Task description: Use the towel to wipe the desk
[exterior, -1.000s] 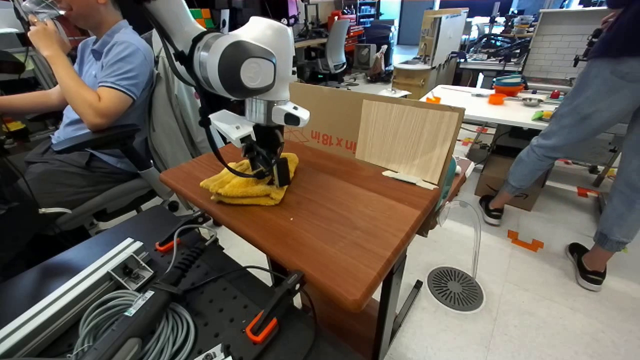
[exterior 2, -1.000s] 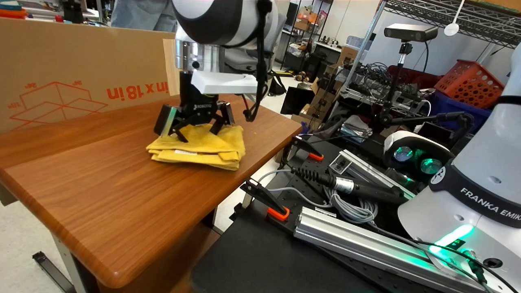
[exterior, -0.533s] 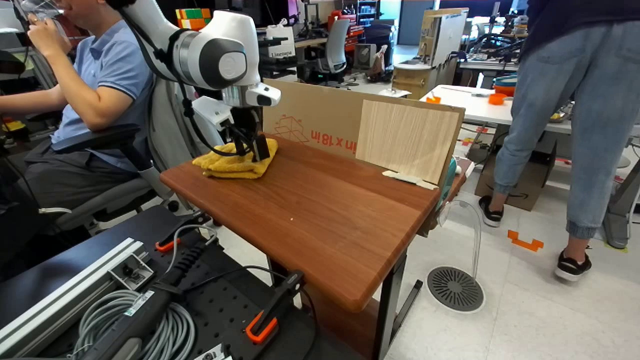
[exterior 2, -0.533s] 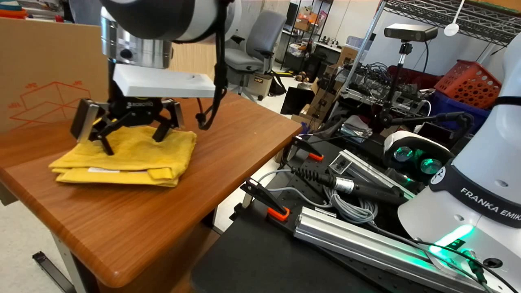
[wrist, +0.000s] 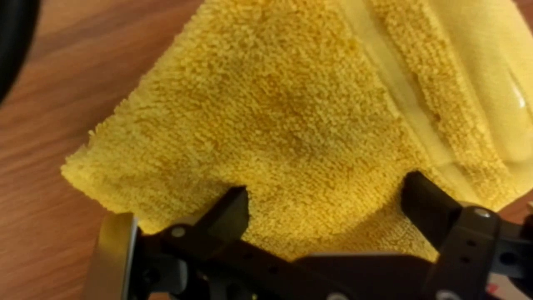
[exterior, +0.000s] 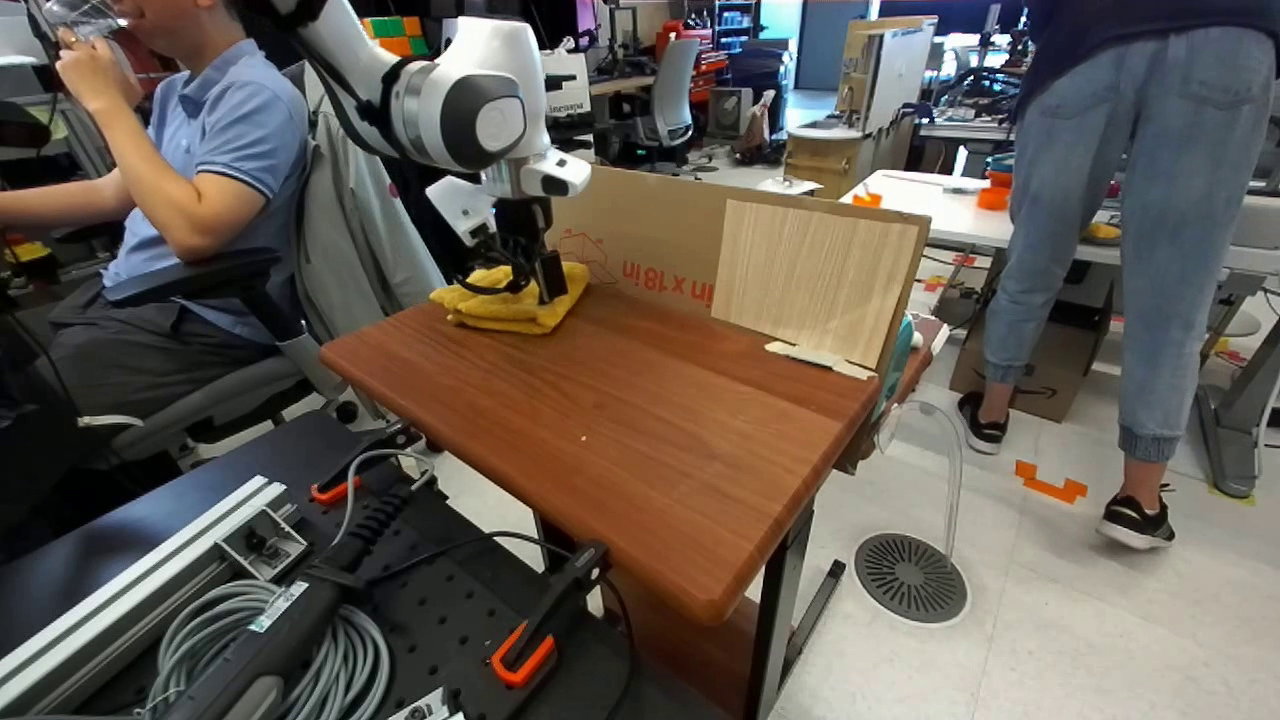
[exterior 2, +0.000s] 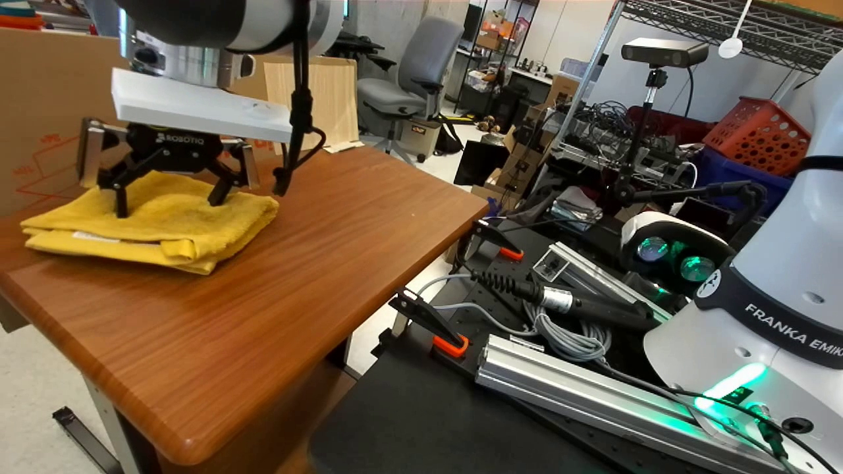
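Note:
The yellow folded towel (exterior 2: 171,230) lies on the brown wooden desk (exterior 2: 296,263), near the cardboard side; both also show in an exterior view (towel (exterior: 500,318), desk (exterior: 640,420)). My gripper (exterior 2: 170,201) is directly above the towel, fingers spread wide. Its black lower finger parts press down into the towel's top. In the wrist view the gripper (wrist: 327,183) has its two fingers far apart, with the terry surface of the towel (wrist: 283,104) running flat between them and slightly dented. The towel is not pinched between the fingers.
A cardboard panel (exterior: 660,230) stands along one desk edge, with a light wood sheet (exterior: 815,280) on it. A black bench (exterior: 460,600) with clamps, cables and an aluminium profile adjoins the desk. A person (exterior: 210,150) sits nearby; another (exterior: 1130,250) stands further off.
The gripper and towel have moved together across the desk, leftward in an exterior view and toward the cardboard side. The fingers stay spread. The standing person has shifted.

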